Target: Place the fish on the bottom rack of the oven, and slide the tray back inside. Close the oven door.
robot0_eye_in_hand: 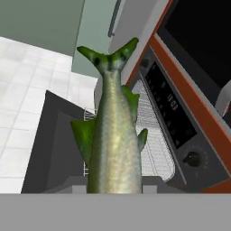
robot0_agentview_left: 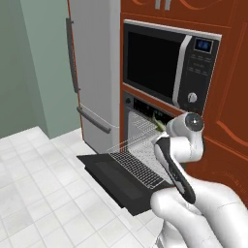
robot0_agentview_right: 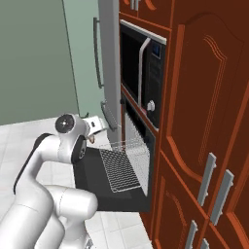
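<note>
Pincer (robot0_eye_in_hand: 113, 182) clamped on fish (robot0_eye_in_hand: 113, 135), tail pointing away, above oven door (robot0_eye_in_hand: 49, 149)

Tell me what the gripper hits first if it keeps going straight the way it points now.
Likely the pulled-out bottom rack at the oven mouth. The gripper, shut on the fish, points along it over the open oven door; depth is unclear.

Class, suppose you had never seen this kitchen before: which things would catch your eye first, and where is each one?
First, the fish, clamped in the tool and held tail-up before the oven. Next, the oven door lying open and flat over the white floor, with the bottom rack pulled out above it. Above the oven sits the microwave, framed in red-brown cabinetry.
</note>
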